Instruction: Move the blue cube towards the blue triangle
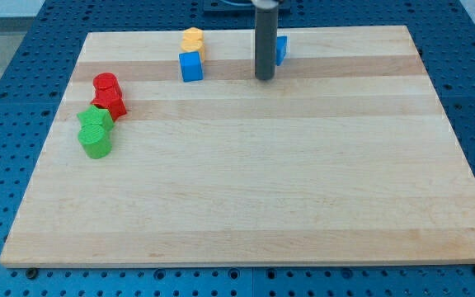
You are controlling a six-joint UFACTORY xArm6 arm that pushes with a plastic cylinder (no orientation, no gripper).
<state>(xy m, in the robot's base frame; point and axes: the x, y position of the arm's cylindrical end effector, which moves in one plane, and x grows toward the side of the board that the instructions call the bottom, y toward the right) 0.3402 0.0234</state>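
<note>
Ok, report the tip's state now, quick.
My tip: no gripper, holding nothing; touching no block, right of the blue cube, just left of the partly hidden blue block.

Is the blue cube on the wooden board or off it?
On it. The blue cube sits flat on the board near the view's top, just below a yellow block, left of my tip.

pale wooden board (254, 198), blue perforated table (23, 49)

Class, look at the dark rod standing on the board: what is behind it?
Behind the rod, whose tip rests on the board, a blue block peeks out on the view's right. Only that edge shows; the rod covers the rest, so its shape cannot be told.
</note>
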